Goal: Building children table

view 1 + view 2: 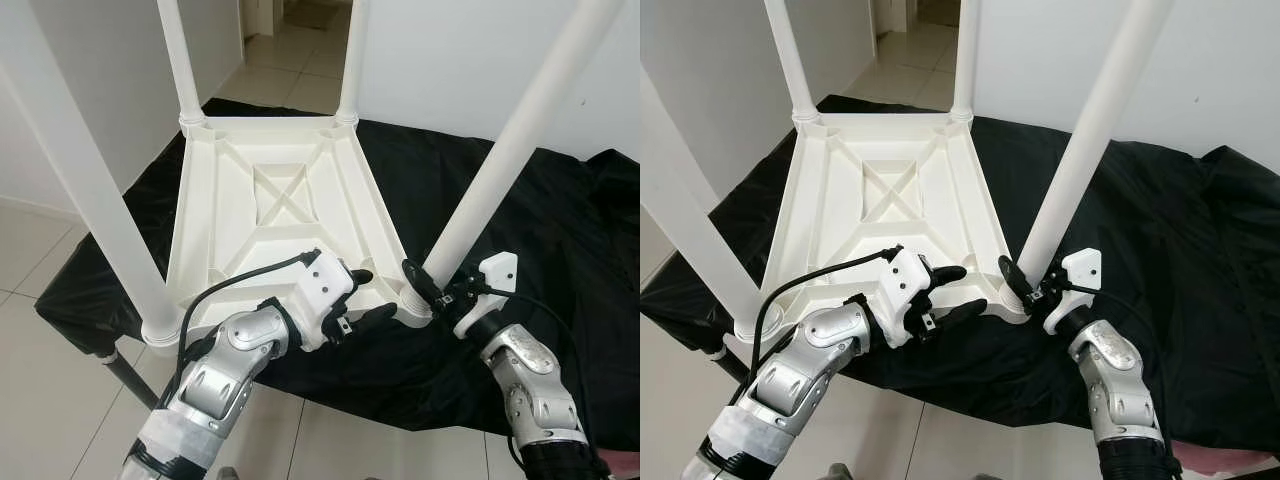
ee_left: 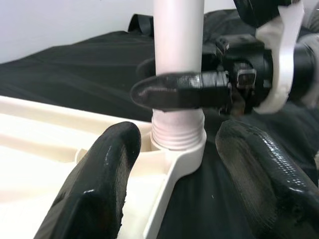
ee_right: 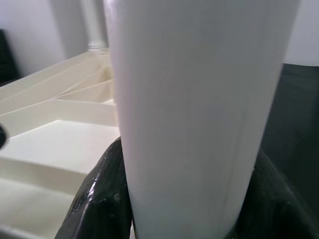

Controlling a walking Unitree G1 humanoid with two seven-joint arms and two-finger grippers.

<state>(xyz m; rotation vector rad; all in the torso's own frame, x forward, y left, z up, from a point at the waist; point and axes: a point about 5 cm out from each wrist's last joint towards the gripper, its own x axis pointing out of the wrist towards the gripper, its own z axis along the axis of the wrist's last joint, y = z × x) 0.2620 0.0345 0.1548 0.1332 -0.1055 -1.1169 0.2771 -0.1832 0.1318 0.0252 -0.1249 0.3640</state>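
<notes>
Right end effector (image 1: 418, 283) clamping table leg (image 1: 520, 135) — left end effector (image 1: 365, 297) spread, nearby

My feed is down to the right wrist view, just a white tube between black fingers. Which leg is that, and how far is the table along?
Observer: The right gripper clasps the near right leg just above its socket.
Operator: Is it fully screwed in?
Observer: Not quite; the left wrist view shows thread exposed above the socket.
Operator: The left arm?
Observer: The left gripper is open beside that corner of the upturned tabletop.
Operator: Other legs?
Observer: Three more stand upright in their corners.
</notes>
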